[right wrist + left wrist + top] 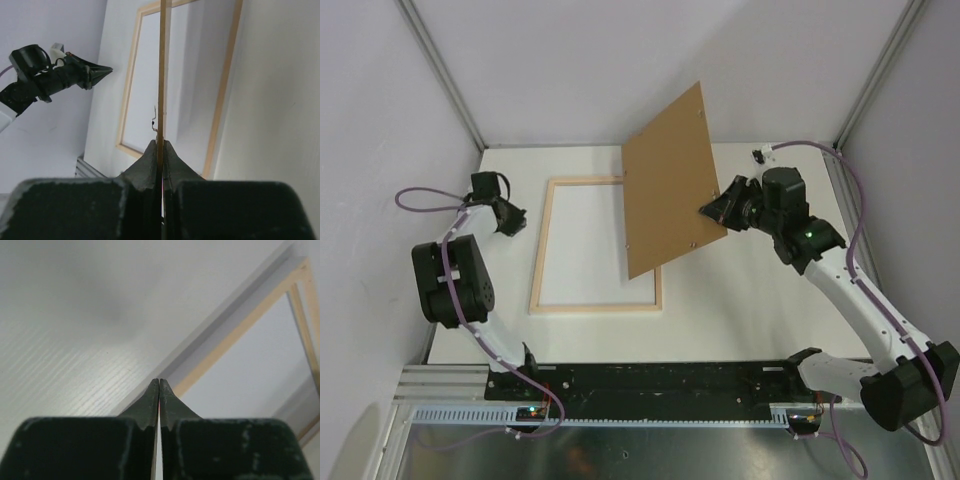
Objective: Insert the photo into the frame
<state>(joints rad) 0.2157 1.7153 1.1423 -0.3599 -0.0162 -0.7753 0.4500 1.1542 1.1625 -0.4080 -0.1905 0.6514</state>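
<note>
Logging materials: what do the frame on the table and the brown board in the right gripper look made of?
The frame: seemingly unpainted pale wood, matte, thin light-tan strips. The brown board: probably hardboard or fibreboard, uniform matte brown, very thin seen edge-on from the right wrist.

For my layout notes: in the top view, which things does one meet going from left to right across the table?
left tool → frame → board → right tool
</note>
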